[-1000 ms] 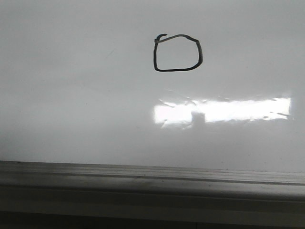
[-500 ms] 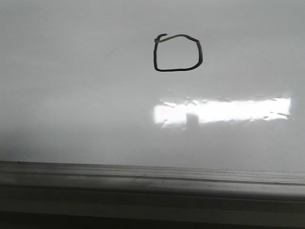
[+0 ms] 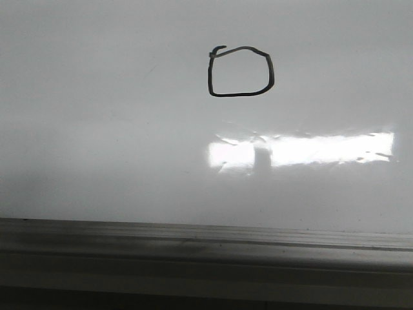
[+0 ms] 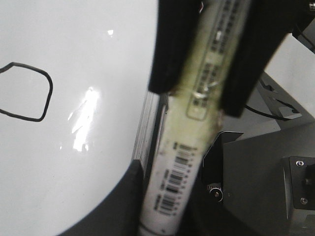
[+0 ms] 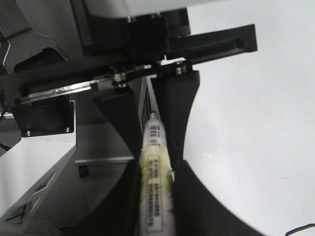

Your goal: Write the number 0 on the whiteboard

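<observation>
The small black marker-drawn number 0, a boxy closed loop, sits at twelve o'clock on the glossy white whiteboard. Both the left gripper and the right gripper are clamped on one pale barcoded marker pen. Its tip is hidden, so a stray touch could smear the loop, I judge.

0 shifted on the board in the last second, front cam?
No. The 0 sits at the same spot above the glare and rail.
</observation>
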Robot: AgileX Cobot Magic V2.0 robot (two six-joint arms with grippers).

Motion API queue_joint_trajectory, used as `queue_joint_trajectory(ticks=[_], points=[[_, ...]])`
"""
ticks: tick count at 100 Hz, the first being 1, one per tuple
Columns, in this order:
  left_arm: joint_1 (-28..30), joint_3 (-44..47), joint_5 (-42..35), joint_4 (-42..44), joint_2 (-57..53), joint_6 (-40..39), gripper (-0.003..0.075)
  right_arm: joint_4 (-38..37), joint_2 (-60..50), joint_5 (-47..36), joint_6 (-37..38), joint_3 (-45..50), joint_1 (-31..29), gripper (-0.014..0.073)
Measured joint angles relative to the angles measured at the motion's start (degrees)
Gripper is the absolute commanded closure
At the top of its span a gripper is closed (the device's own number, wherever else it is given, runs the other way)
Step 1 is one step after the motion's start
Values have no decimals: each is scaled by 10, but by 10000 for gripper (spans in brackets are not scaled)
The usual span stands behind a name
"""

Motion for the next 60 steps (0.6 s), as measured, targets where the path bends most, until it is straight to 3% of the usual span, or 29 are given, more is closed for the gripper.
queue_joint_trajectory(ticks=[8,38,45,60], points=[[0,0,2,0,0,5,739,-1,2,0,0,-1,-1,644],[0,0,10,12,0,10,740,-1,14,-1,0,-3,-1,608],[0,3,7,12,0,10,740,-1,14,-2,-1,-3,-1,512],[0,23,-24,-3,0,10,740,-2,15,-3,-1,-3,-1,177]])
